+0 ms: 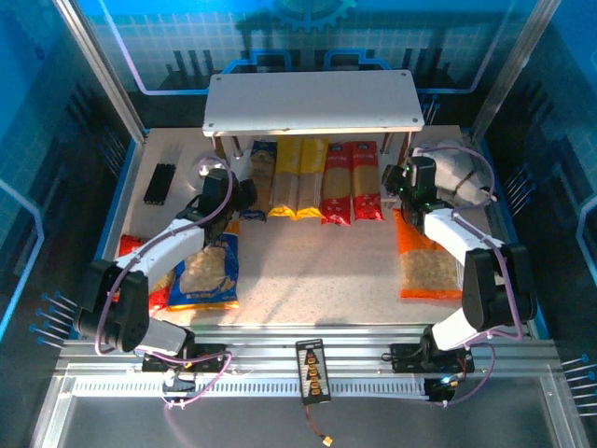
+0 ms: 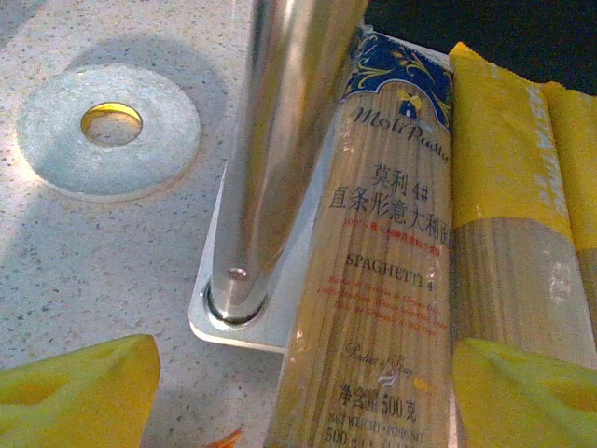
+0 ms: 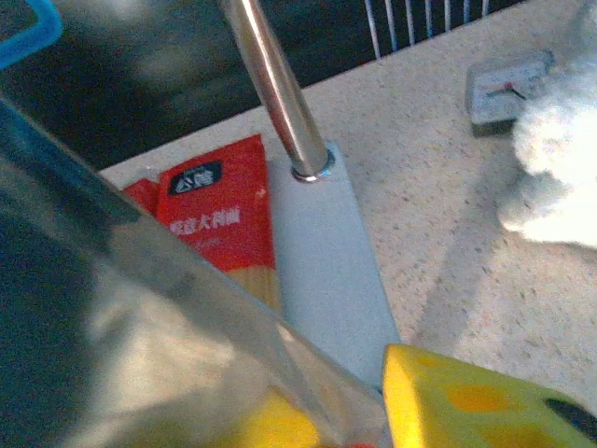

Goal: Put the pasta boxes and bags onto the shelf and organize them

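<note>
Left arm reaches fwd from its base, elbow bent, forearm angled up-right twd the shelf (image 1: pixel 312 101), ending at the front-left post (image 2: pixel 280 140). Left gripper (image 2: pixel 303 364) is held well above the table at that post. Its yellow pads (image 2: pixel 75 392) are wide apart, not closed on the dark blue pack. A pale ring (image 2: pixel 109 131) lies on the table (image 2: pixel 56 271) left of that post.

Right arm is folded at the elbow, forearm running up-left. Right gripper (image 1: pixel 396 179) sits just beside the front-right post (image 3: pixel 270 84). In the wrist view a blurry shiny metal post (image 3: pixel 159 317) crosses the fingers. One pad is plain at bottom right, the other mostly hidden by the post, so can't tell if they are clamped on anything.

All five packs lie flat, side by side, on the table under the top board. L to R: dark blue, two yellow packs (image 1: pixel 287 177), two red packs (image 1: pixel 366 182). Long axes are parallel, running near-to-far, w/ near ends poking out past the top board's front edge. The blue pack's printed header is at the far end.

Bags are on the table. Blue bag (image 1: pixel 207 271) is under the left forearm, red bag (image 1: pixel 131 247) is partly hidden beside it, and orange bag (image 1: pixel 429 266) is by the right arm, long axis near-to-far. A white plush (image 1: pixel 462 173) lies right of the right gripper.
</note>
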Action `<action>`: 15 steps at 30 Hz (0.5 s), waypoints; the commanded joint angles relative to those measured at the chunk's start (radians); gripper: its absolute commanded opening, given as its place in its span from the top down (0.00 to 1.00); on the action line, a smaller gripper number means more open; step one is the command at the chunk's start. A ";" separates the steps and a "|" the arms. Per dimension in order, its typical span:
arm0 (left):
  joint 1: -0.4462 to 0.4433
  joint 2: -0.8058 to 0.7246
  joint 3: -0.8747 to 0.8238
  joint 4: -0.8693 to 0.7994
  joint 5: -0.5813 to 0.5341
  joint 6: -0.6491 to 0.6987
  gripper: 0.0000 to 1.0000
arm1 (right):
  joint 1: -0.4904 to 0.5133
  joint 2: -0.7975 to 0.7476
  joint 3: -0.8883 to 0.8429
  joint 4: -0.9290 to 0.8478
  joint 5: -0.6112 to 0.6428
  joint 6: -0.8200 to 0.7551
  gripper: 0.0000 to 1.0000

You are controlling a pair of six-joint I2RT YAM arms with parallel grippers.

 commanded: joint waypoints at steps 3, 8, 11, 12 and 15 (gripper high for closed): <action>-0.003 -0.096 -0.036 -0.020 0.032 -0.002 0.15 | 0.019 -0.074 -0.010 -0.057 0.041 -0.027 0.32; -0.029 -0.203 -0.066 -0.079 0.025 -0.002 0.13 | 0.022 -0.174 -0.062 -0.091 0.058 -0.031 0.23; -0.058 -0.272 -0.082 -0.124 0.007 -0.007 0.13 | 0.023 -0.253 -0.091 -0.153 0.071 -0.037 0.22; -0.070 -0.298 -0.091 -0.138 -0.001 -0.012 0.13 | 0.023 -0.283 -0.102 -0.180 0.076 -0.039 0.22; -0.116 -0.372 -0.112 -0.196 -0.033 -0.032 0.13 | 0.022 -0.369 -0.121 -0.296 0.091 -0.030 0.22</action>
